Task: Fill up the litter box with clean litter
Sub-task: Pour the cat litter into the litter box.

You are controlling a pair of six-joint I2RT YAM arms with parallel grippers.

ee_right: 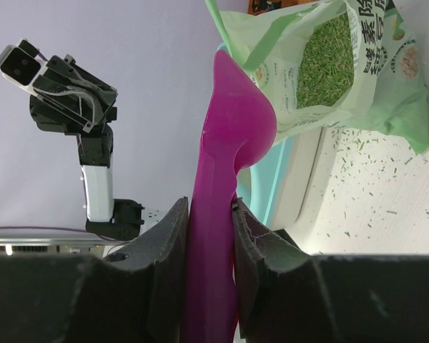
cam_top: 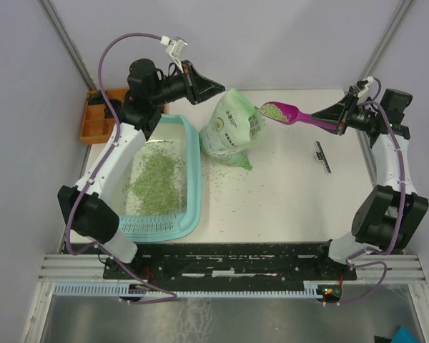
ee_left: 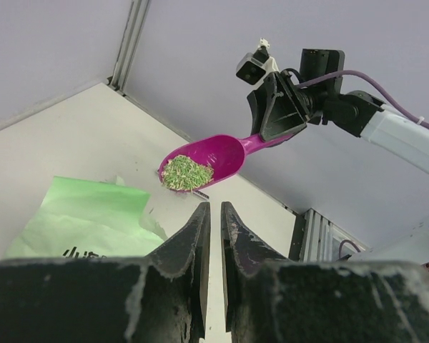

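The teal litter box [cam_top: 194, 209] lies at the table's left with a patch of pale green litter [cam_top: 157, 179] on its floor. My right gripper [cam_top: 341, 120] [ee_right: 211, 204] is shut on the handle of a magenta scoop [cam_top: 293, 113] [ee_right: 229, 136]. The scoop is held level in the air, right of the open litter bag [cam_top: 232, 130] [ee_right: 375, 86], and holds a heap of litter [ee_left: 186, 173]. More litter [ee_right: 327, 57] shows inside the bag. My left gripper [cam_top: 216, 88] [ee_left: 215, 206] hovers just left of the bag's top, its jaws nearly together with nothing between them.
An orange compartmented tray [cam_top: 96, 123] sits at the back left, behind the litter box. A small black strip [cam_top: 322, 156] lies on the table at the right. Loose granules are scattered on the table around the bag.
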